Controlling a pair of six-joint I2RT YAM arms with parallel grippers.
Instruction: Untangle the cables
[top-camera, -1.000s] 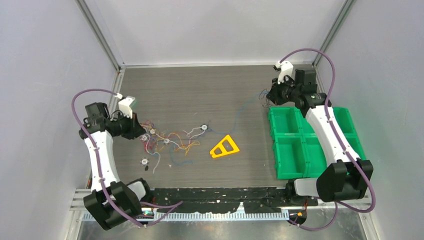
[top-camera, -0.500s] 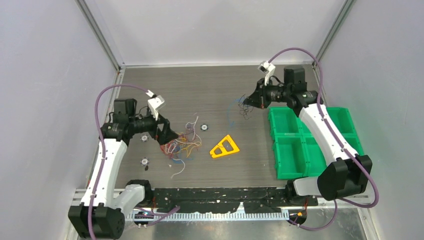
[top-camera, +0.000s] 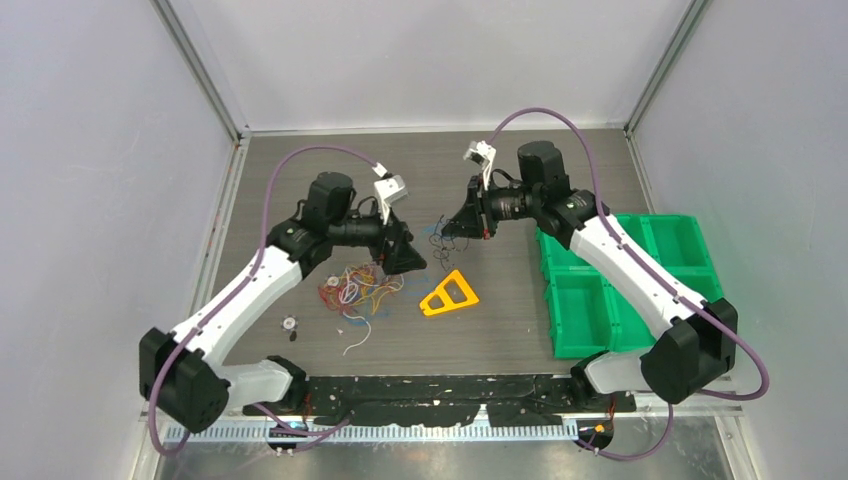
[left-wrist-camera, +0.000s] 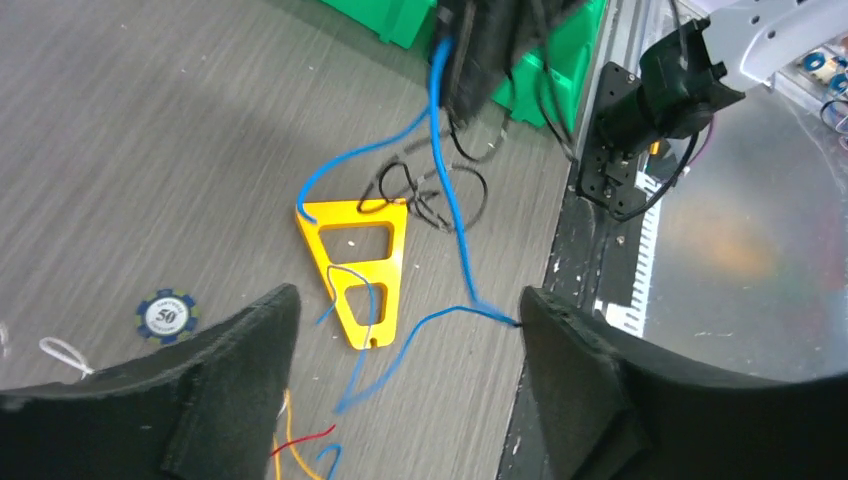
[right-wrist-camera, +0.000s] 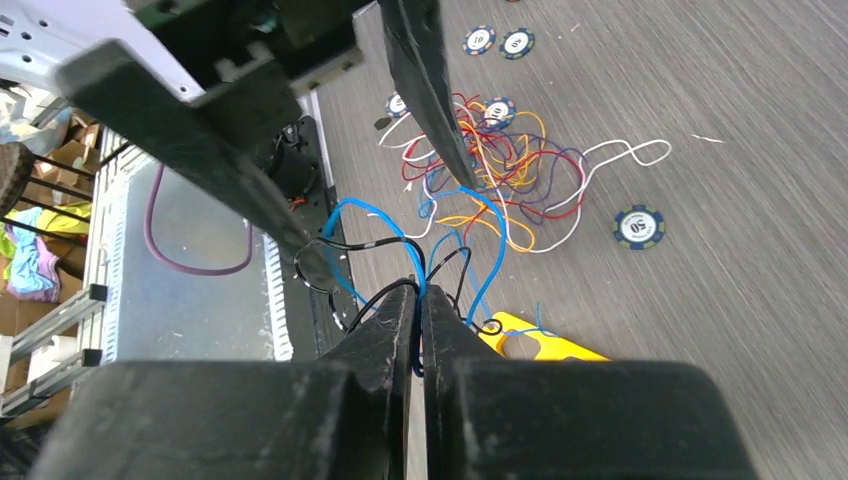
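On the dark wood-grain worktop (top-camera: 420, 160), left of centre: a loose heap of cables (top-camera: 357, 290) in red, orange, yellow, purple and white, lying flat. Just right of the heap, a yellow triangle (top-camera: 448, 294), also flat. Near the heap, a few blue-and-white poker chips (right-wrist-camera: 638, 226), one marked 50. Along the right side, green bins (top-camera: 578, 272).

Above the gap between heap and triangle, the left claw (top-camera: 404, 257): gapes wide, clasps nothing between its fingers (left-wrist-camera: 230, 370).

Facing it, just beyond the triangle's far corner, the right claw (top-camera: 452, 228): pinches tight on a blue cable (left-wrist-camera: 440, 140) and a black cable (right-wrist-camera: 360, 242), both lifted off the worktop. From that pinch, blue trailing down across the triangle and back toward the heap, black hanging in small loops beside it. One blue strand up against the inner edge of a left finger; touching or merely close, cannot tell.
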